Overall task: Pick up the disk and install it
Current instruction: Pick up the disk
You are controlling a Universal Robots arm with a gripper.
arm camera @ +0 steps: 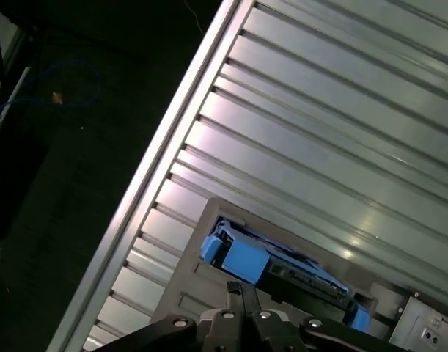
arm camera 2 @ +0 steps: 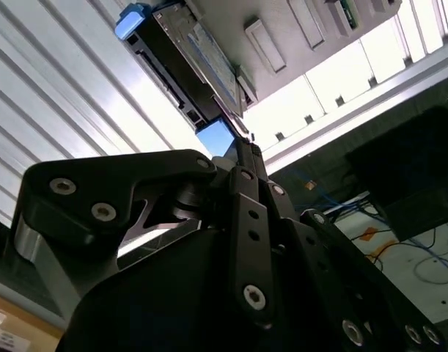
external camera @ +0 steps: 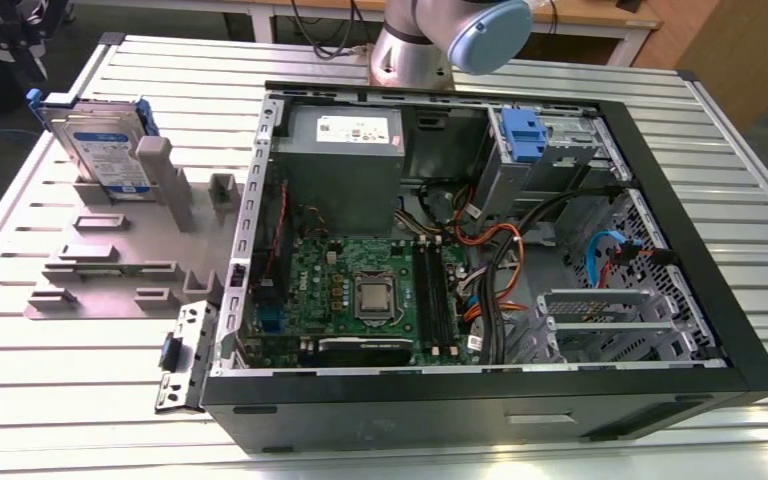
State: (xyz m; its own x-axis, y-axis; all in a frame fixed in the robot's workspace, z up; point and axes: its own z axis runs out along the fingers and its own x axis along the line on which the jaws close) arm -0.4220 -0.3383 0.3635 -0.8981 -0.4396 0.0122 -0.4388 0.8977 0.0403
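The disk point(external camera: 97, 145) stands on edge in a grey holder point(external camera: 131, 265) on the table, on the exterior view's left. It is silver, with a white-and-blue label and blue rails. In both wrist views my gripper point(arm camera 2: 242, 143) point(arm camera: 238, 288) is a short way from the disk point(arm camera 2: 191, 62) point(arm camera: 300, 275), pointing at its blue-railed end point(arm camera: 234, 257) without touching it. The fingers are pressed together with nothing between them.
An open computer case point(external camera: 244, 250) lies right of the holder, showing a motherboard point(external camera: 357, 290), cables and a grey power supply point(external camera: 344, 150). A blue latch piece point(external camera: 524, 135) sits in the bay at the back. The slatted table's edge point(arm camera: 158, 161) runs close to the gripper.
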